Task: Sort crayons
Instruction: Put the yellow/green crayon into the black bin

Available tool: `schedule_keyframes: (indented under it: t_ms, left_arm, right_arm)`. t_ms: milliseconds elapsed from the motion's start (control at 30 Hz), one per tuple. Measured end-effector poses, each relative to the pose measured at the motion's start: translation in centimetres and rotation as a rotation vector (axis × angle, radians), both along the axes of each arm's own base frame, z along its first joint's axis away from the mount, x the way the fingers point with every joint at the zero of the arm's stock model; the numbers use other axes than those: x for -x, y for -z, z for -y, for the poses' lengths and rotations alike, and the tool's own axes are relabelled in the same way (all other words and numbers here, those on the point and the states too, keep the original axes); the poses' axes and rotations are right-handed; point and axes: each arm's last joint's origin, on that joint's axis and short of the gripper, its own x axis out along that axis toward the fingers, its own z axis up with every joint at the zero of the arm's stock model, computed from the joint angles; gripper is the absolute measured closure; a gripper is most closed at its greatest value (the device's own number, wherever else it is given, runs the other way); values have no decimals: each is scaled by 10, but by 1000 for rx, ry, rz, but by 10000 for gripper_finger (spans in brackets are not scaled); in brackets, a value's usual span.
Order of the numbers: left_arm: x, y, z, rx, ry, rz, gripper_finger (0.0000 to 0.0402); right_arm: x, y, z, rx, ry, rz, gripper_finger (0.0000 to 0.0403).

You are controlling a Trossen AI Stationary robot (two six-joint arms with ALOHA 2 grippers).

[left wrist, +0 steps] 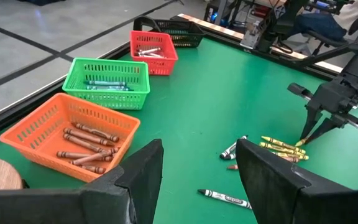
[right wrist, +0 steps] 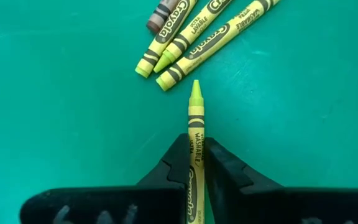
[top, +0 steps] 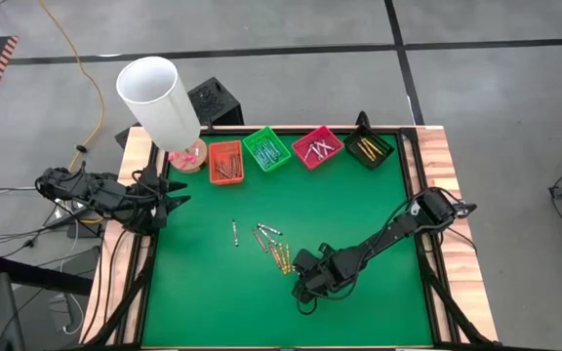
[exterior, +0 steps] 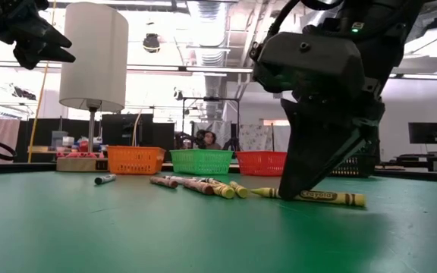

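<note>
The right gripper [right wrist: 196, 163] is pressing down at the green surface [top: 359, 205], its fingers nearly together and pinching a yellow crayon [right wrist: 195, 124] that is lying flat between them, tip pointing toward the loose pile [top: 273, 246]. The crayon is not yet looking lifted in the low view.

The sort is looking partly done. The orange tray [left wrist: 67, 134] is holding brown crayons, the green tray [left wrist: 109, 82] greenish ones, the red tray [left wrist: 153, 51] pale ones, and the black tray [top: 369, 148] yellowish ones. Still lying loose beside the right gripper are several yellow crayons, a brownish one and a few dark or grey ones, so a fair handful is waiting, with the pinched yellow one probably heading for the black tray.

The left gripper [left wrist: 197, 177] is hanging near the orange tray with its fingers standing well apart and nothing between them.

The black tray's contents are hard to make out, and the pinched crayon's rear end is disappearing behind the fingers. An exact count of the loose crayons cannot be made, since they are overlapping.
</note>
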Motion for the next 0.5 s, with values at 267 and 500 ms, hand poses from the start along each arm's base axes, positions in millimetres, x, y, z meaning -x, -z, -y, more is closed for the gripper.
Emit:
schedule_keyframes:
  t_ms: [267, 500]
  left_arm:
    - [0, 0, 0, 0, 1, 0, 210]
    - [0, 0, 0, 1, 2, 0, 210]
  right_arm:
    - [0, 0, 4, -20, 73, -7, 360]
    - [2, -14, 15, -26, 130, 11, 388]
